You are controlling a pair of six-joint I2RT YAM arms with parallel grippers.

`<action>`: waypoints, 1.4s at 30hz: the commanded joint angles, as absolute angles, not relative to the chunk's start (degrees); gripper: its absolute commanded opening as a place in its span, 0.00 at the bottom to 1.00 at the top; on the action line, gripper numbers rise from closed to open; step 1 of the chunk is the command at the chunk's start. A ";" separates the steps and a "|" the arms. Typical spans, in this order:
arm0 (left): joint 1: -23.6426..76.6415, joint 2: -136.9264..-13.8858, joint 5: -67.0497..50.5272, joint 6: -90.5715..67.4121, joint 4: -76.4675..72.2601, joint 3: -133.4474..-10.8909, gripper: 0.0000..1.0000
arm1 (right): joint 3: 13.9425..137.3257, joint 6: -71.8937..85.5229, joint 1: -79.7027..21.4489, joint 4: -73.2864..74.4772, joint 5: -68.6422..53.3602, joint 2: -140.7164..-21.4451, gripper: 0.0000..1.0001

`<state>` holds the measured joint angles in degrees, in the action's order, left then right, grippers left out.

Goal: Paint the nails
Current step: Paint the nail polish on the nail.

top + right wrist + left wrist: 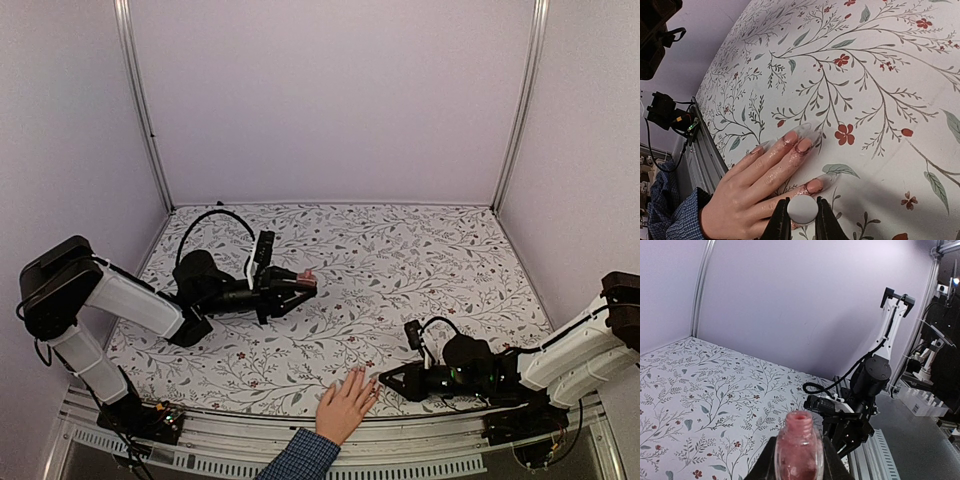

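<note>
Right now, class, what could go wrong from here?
The pink bottle in the left gripper is uncapped, so polish could spill on the floral cloth. The right gripper holds the white cap close over the hand, where polish already smears skin around the nails; more could follow.

table [430,260]: top covered by a white cloth printed with grey-green leaf sprigs and small red flowers. Flat on it at the near edge: a person's hand [345,405], palm down, fingers stretched out, just left of the right gripper [388,381]. Nails [804,145] smeared with pink polish. Wrist crosses the near-edge rail [450,438].
</note>
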<state>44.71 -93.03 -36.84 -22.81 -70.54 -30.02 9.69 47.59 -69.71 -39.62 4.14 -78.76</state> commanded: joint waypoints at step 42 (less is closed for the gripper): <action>43.69 -94.44 -37.53 -23.55 -72.82 -29.97 0.00 | 10.11 50.36 -70.14 -35.15 8.67 -77.83 0.00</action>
